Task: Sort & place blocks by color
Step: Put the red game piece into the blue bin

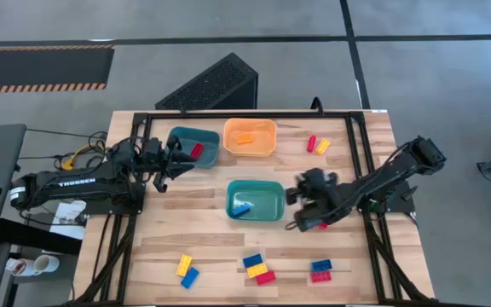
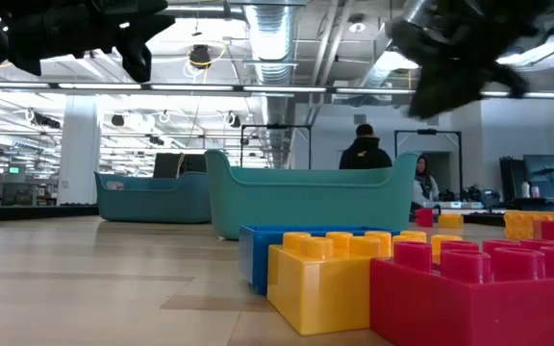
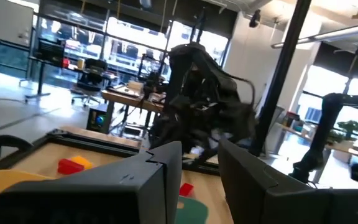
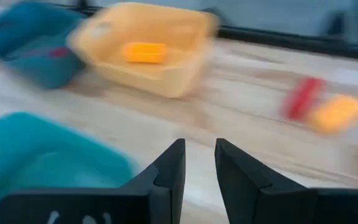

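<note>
Small studded blocks in red, yellow and blue lie over the table. A red one [image 1: 197, 151] sits in the dark teal tray [image 1: 181, 136], a yellow-orange one [image 1: 244, 138] in the orange tray [image 1: 267, 147], and a blue one [image 1: 243, 207] in the middle teal tray [image 1: 267, 189]. A red block [image 1: 311, 143] and a yellow block [image 1: 322, 147] lie near the far right. Several more lie along the near edge [image 1: 257, 269]. My left gripper [image 1: 170, 166] hovers beside the dark teal tray, mostly shut and empty [image 3: 201, 180]. My right gripper [image 1: 295, 200] hangs right of the middle teal tray, narrowly open and empty [image 4: 200, 168].
A red block [image 1: 320, 224] lies under the right arm. The table's black frame rails [image 1: 228, 115] run along its edges. A dark slatted box [image 1: 216, 85] stands beyond the far edge. People [image 2: 365, 149] stand in the room behind the table.
</note>
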`<state>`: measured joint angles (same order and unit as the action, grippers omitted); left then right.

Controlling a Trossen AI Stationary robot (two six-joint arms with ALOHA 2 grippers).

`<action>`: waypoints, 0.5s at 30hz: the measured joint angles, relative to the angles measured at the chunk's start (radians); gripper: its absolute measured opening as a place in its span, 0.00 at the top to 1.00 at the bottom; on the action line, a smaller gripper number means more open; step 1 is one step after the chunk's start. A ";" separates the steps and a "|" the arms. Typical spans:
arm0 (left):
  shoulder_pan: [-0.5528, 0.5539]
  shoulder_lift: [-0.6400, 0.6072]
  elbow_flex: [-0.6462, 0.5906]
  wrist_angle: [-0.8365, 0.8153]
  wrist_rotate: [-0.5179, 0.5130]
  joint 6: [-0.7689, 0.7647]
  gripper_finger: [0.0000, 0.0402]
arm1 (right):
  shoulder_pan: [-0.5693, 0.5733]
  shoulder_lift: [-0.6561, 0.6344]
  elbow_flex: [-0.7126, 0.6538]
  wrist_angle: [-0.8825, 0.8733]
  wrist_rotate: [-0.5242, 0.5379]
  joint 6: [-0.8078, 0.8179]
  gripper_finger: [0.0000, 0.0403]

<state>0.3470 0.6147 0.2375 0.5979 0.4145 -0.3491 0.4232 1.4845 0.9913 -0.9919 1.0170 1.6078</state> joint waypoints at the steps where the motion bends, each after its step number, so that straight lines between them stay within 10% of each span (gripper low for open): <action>1: 0.000 0.000 0.000 -0.015 -0.001 0.000 0.77 | 0.011 -0.006 0.000 -0.093 0.000 0.090 0.72; 7: 0.000 0.000 0.000 -0.045 -0.023 0.005 0.77 | 0.051 -0.020 0.001 -0.382 -0.207 0.465 0.72; 15: 0.000 0.000 0.000 -0.040 -0.035 0.023 0.77 | 0.042 0.039 0.001 -0.151 -0.319 0.280 0.72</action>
<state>0.3470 0.6151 0.2375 0.5578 0.3792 -0.3264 0.4651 1.5239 0.9924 -1.1433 0.6983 1.8878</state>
